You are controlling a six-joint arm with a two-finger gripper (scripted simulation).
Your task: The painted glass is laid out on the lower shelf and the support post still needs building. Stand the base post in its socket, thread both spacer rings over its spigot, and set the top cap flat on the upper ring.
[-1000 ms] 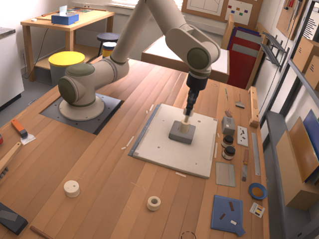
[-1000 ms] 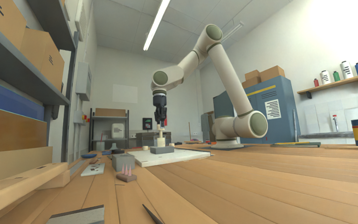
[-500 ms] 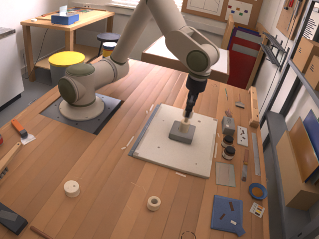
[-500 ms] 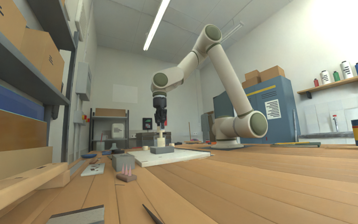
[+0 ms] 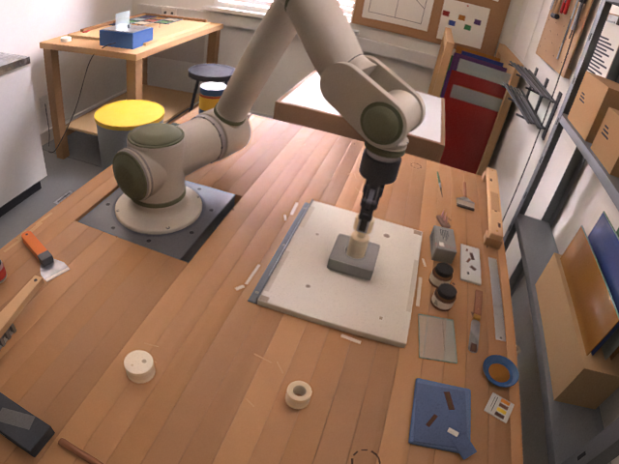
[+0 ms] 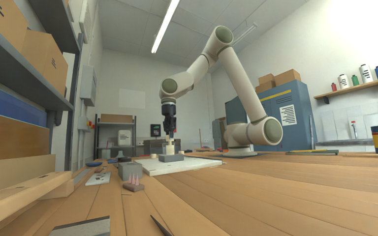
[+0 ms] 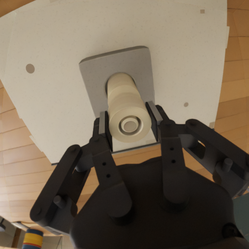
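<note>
The cream base post [image 5: 358, 245] [image 6: 169, 149] stands upright in the grey socket block [image 5: 353, 257] [image 6: 171, 157] [image 7: 117, 76] on the white board. One cream spacer ring [image 5: 363, 226] [image 7: 129, 122] is held by my closed gripper [image 5: 364, 220] [image 6: 169, 135] [image 7: 129, 120] over the post's spigot, whose tip shows inside the ring's bore. A second spacer ring [image 5: 298, 394] lies flat on the bench near the front edge. The top cap [image 5: 139, 366], a cream disc with two small holes, lies on the bench further left.
The white board [image 5: 345, 269] lies mid-bench under the socket block. Jars [image 5: 442, 284], a grey block [image 5: 443, 243], a glass pane and small tools line its right side. A scraper [image 5: 42, 255] and a brush lie far left; the arm's base [image 5: 157, 200] stands behind.
</note>
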